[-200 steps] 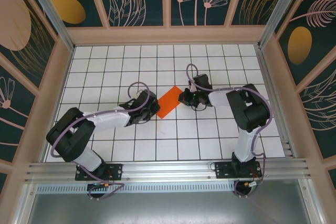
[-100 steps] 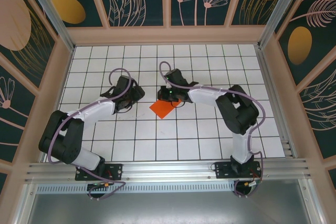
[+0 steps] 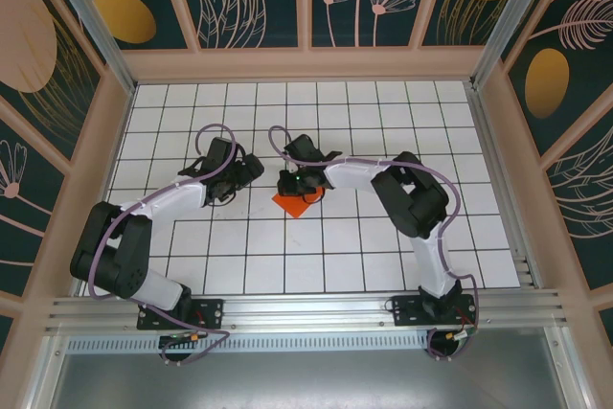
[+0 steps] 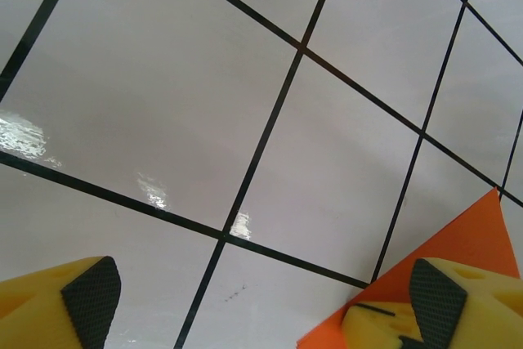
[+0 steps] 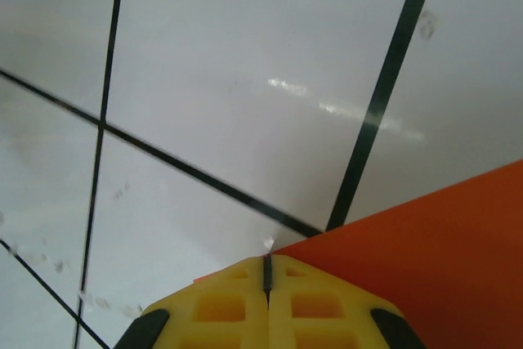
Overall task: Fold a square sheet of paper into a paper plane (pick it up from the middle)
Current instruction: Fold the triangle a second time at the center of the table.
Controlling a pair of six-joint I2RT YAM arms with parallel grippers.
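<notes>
One thin, bright orange sheet of paper (image 3: 295, 202) (image 4: 462, 234) (image 5: 441, 243) lies flat on the white, black-gridded bench (image 3: 383, 237), near its middle. The right tool (image 3: 290, 182) (image 5: 266, 271) sits over the sheet's far edge with its yellow fingers pressed fully together and the tips at the paper; whether they pinch it I cannot tell. The left tool (image 3: 251, 170) (image 4: 263, 298) stands just left of the sheet, spread wide and holding nothing, one dark pad (image 4: 437, 304) above a paper corner.
</notes>
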